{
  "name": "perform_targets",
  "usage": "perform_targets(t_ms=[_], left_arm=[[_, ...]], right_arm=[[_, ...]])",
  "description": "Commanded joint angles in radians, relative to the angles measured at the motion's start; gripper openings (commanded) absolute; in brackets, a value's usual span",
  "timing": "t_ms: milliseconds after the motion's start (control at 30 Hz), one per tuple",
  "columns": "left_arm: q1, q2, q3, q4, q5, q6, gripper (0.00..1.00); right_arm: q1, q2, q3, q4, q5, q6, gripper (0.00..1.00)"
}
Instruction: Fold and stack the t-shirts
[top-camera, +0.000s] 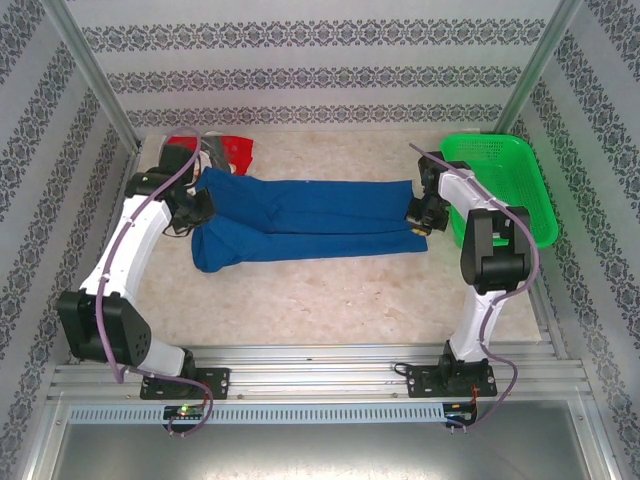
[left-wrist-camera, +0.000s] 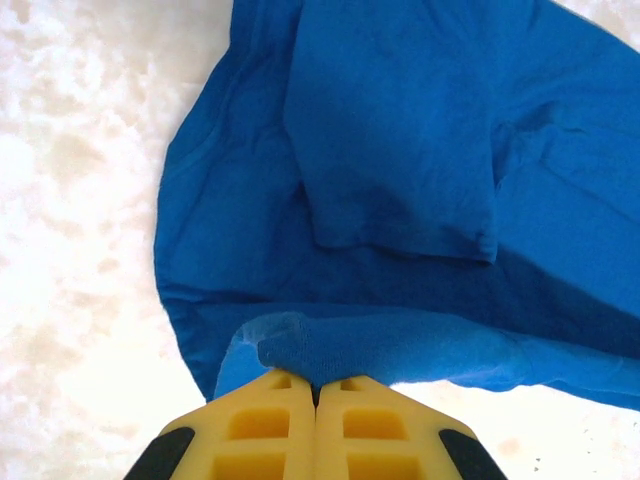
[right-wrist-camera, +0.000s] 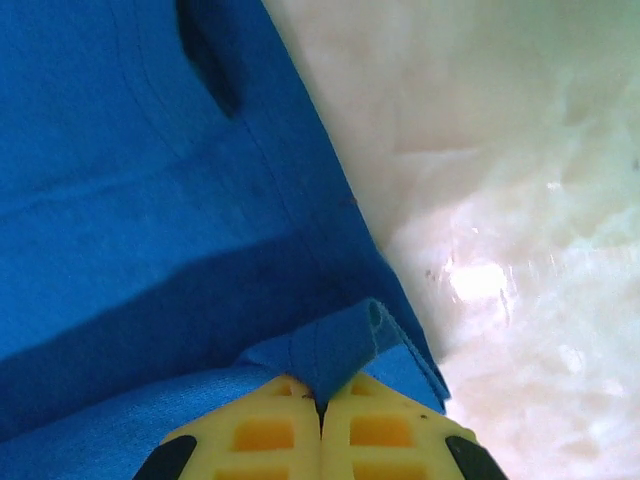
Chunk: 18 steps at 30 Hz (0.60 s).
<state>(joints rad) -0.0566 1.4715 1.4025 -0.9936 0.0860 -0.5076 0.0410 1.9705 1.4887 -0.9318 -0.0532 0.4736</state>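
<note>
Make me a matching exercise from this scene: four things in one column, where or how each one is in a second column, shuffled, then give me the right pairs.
Things:
1. blue shirt
2. red shirt
3. basket
4. left gripper

Places or states:
A. far left corner of the table
B. far right side of the table
C. stretched across the middle of the table
D. shut on a bunched edge of blue cloth

Pairs: 1-C, 2-A, 3-B, 4-D
</note>
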Motion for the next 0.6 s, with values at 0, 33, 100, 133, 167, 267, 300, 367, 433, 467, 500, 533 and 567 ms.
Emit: perform_targets(t_ms=[0,33,100,133,167,267,300,367,433,467,500,533,567], left_arm=[[0.012,0.034,0.040,0.044,0.010,0.063,0.00],[0.012,0.044,0.046,0.048,0.010,0.071,0.00],[0.012,0.062,0.061,0.052,0.004,0.089,0.00],[0.014,0.074,0.072,0.049,0.003,0.097,0.00],[0.014,0.083,0.082,0.047,0.001,0.103,0.00],[0.017,0.106,0.109,0.048,0.000,0.121,0.00],[0.017,0.114,0.115,0.052,0.001,0.124,0.00],[0.017,0.127,0.127,0.055,0.001,0.132,0.00],[0.018,0.143,0.142,0.058,0.007,0.138,0.00],[0.018,0.149,0.149,0.060,0.007,0.140,0.00],[0.018,0.156,0.156,0.062,0.008,0.145,0.00],[0.018,0.164,0.167,0.060,0.010,0.148,0.00],[0.018,0.170,0.176,0.059,0.013,0.151,0.00]], right_arm=[[-0.012,0.040,0.051,-0.019,0.002,-0.019,0.00],[-0.013,0.050,0.061,-0.020,0.003,-0.019,0.00],[-0.016,0.067,0.079,-0.016,0.003,-0.019,0.00],[-0.018,0.074,0.090,-0.017,0.003,-0.019,0.00],[-0.019,0.082,0.100,-0.021,0.004,-0.020,0.00],[-0.026,0.098,0.121,-0.024,0.009,-0.026,0.00],[-0.028,0.104,0.127,-0.024,0.007,-0.027,0.00],[-0.033,0.115,0.140,-0.025,0.006,-0.025,0.00],[-0.035,0.124,0.152,-0.025,0.006,-0.026,0.00],[-0.036,0.128,0.158,-0.027,0.004,-0.024,0.00],[-0.038,0.133,0.167,-0.029,0.003,-0.025,0.00],[-0.039,0.137,0.173,-0.032,0.000,-0.025,0.00],[-0.039,0.139,0.180,-0.034,-0.002,-0.024,0.00]])
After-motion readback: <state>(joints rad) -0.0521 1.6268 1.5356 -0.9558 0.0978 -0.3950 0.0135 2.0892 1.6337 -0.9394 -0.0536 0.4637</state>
